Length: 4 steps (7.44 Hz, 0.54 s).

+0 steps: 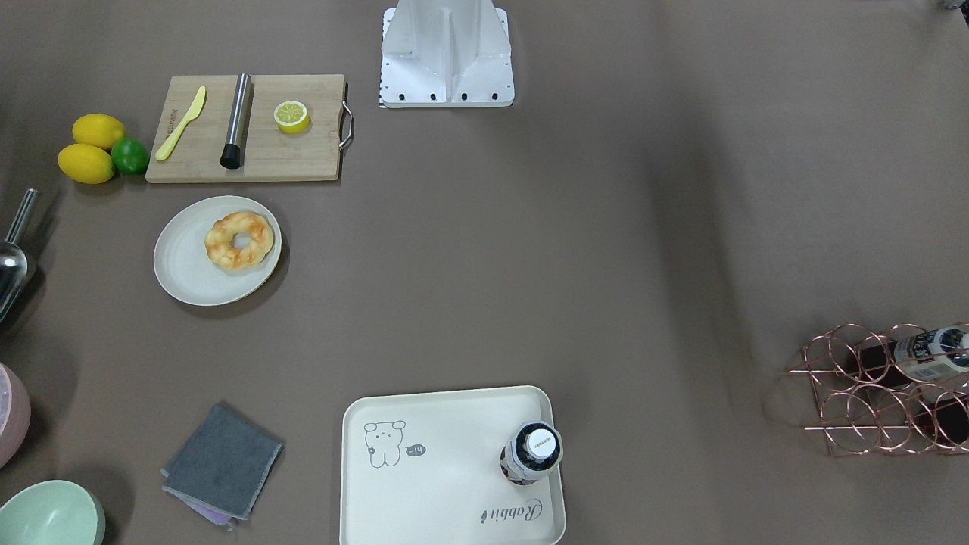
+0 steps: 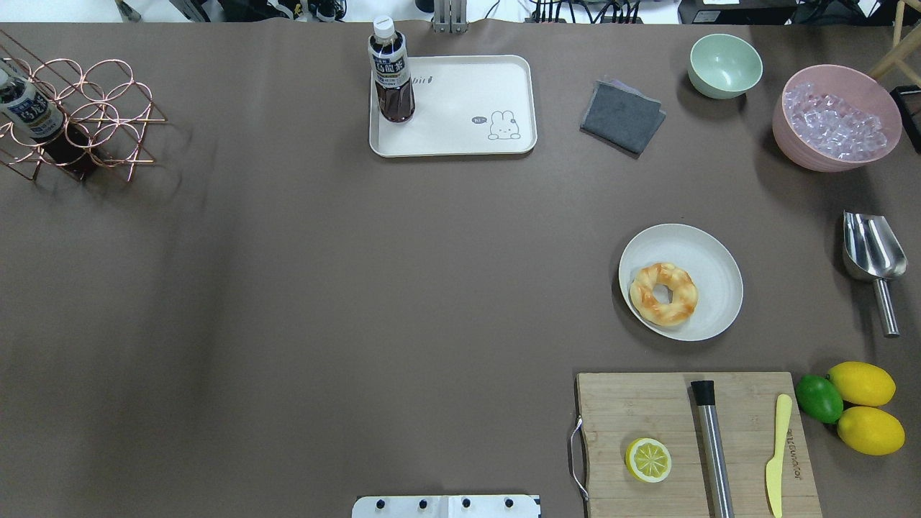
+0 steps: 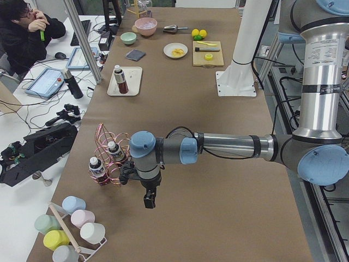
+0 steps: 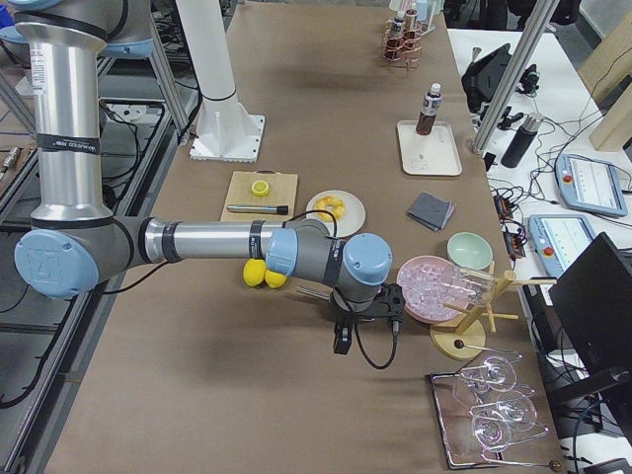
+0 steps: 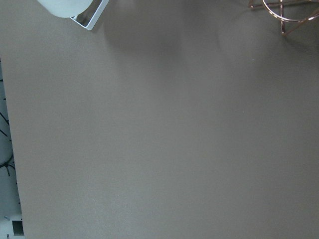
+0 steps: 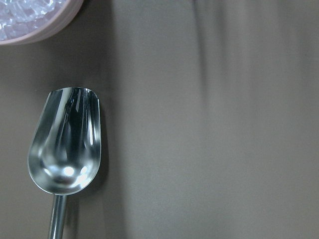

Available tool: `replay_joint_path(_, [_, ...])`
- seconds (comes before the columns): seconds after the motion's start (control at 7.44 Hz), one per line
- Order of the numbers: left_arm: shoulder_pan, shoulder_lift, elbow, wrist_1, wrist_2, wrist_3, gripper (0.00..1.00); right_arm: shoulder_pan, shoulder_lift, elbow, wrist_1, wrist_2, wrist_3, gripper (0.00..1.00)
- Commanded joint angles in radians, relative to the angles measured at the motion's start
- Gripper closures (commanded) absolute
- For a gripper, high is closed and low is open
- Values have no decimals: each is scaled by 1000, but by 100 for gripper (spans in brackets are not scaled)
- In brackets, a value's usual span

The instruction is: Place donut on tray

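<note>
The golden glazed donut point(image 1: 239, 239) lies on a round off-white plate point(image 1: 189, 272); it also shows in the overhead view point(image 2: 663, 293). The cream tray point(image 1: 439, 484) with the rabbit drawing stands at the table's far edge from the robot point(image 2: 460, 108). A dark drink bottle point(image 2: 392, 72) stands upright in one corner of it. My left gripper point(image 3: 149, 201) shows only in the exterior left view, beside a copper rack. My right gripper point(image 4: 342, 343) shows only in the exterior right view, near the pink bowl. I cannot tell whether either is open or shut.
A wooden cutting board point(image 2: 647, 410) holds a lemon half point(image 2: 648, 459), a steel rod and a yellow knife. Lemons and a lime point(image 2: 818, 398) lie beside it. A steel scoop point(image 2: 872, 252), a pink ice bowl point(image 2: 835, 119), a green bowl point(image 2: 724, 65), a grey cloth point(image 2: 622, 115) and a copper bottle rack point(image 2: 79, 115) ring the table.
</note>
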Motion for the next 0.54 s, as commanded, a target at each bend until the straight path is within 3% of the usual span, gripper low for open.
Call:
replay_joint_path(0.0, [0, -4, 1, 0, 0, -1, 2, 0, -1, 4, 2, -3, 0, 0])
replay_joint_path(0.4, [0, -6, -4, 0, 0, -1, 2, -2, 8, 39, 0, 30, 44, 0])
